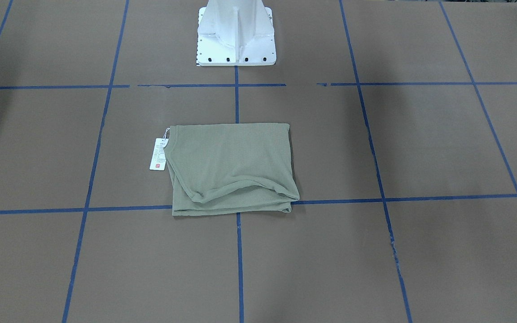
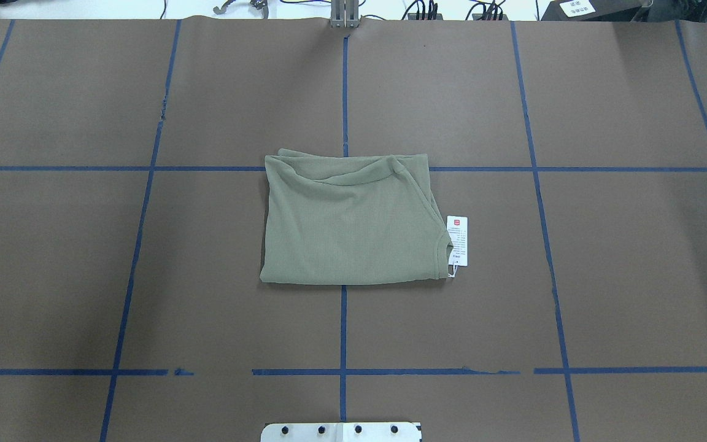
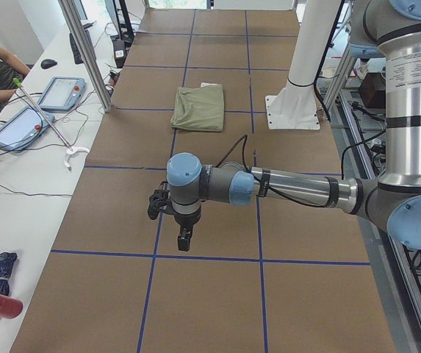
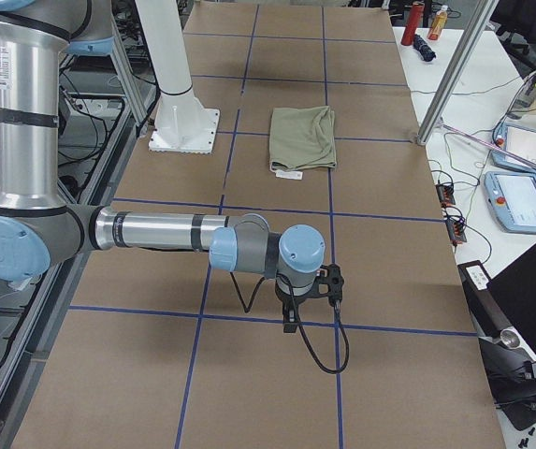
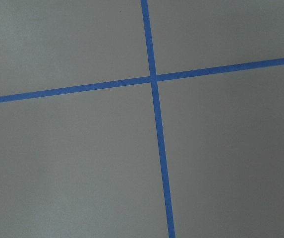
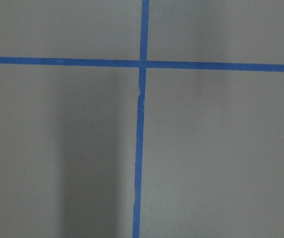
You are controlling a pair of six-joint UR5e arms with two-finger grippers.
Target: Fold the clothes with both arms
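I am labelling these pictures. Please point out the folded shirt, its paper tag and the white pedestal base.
folded shirt (image 2: pixel 347 233): overhead exterior view, middle of top layer.
paper tag (image 2: pixel 457 240): overhead exterior view, card centre.
white pedestal base (image 1: pixel 222 54): exterior front-facing view, flat bolted plate.

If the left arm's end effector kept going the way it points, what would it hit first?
The left end effector points down, so it would likely meet the bare brown table near a blue tape crossing, not the shirt.
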